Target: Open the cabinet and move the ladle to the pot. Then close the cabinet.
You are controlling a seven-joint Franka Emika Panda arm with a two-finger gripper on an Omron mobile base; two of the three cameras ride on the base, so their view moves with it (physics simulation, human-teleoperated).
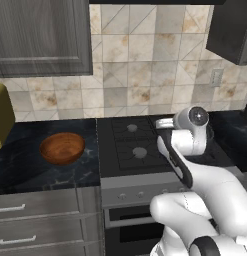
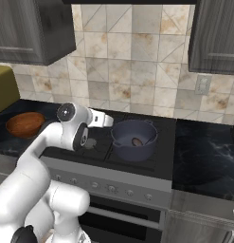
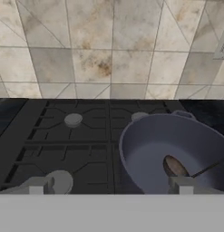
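Left base view: dark grey-brown wood-grain wall cabinet (image 1: 42, 37) upper left, recessed-panel door shut flat. Second dark wall cabinet (image 2: 215, 35) upper right in right base view, door also flush. Beige marbled tile backsplash (image 1: 145, 65) between them, white wall outlet (image 2: 202, 84) on it. Black gas stove (image 1: 132, 145) with grates sits between two stretches of dark marbled worktop (image 1: 25, 165). White Franka arm (image 2: 66, 137) reaches over the stove front.

Small round dark bluish-grey cooking pot (image 2: 133, 139) on the right front burner. Ladle (image 2: 137, 141) lies inside it: brownish bowl on the pot floor, thin dark handle leaning to the rim, clearest in hand view (image 3: 175, 166). Reddish-brown wooden bowl (image 1: 62, 148) on worktop left of stove, well apart from pot.

Fingers (image 3: 36, 185): tips spread wide apart at the bottom of hand view, released, nothing between them. Gripper (image 3: 109, 185) held level, facing the backsplash, pot just ahead on its right.
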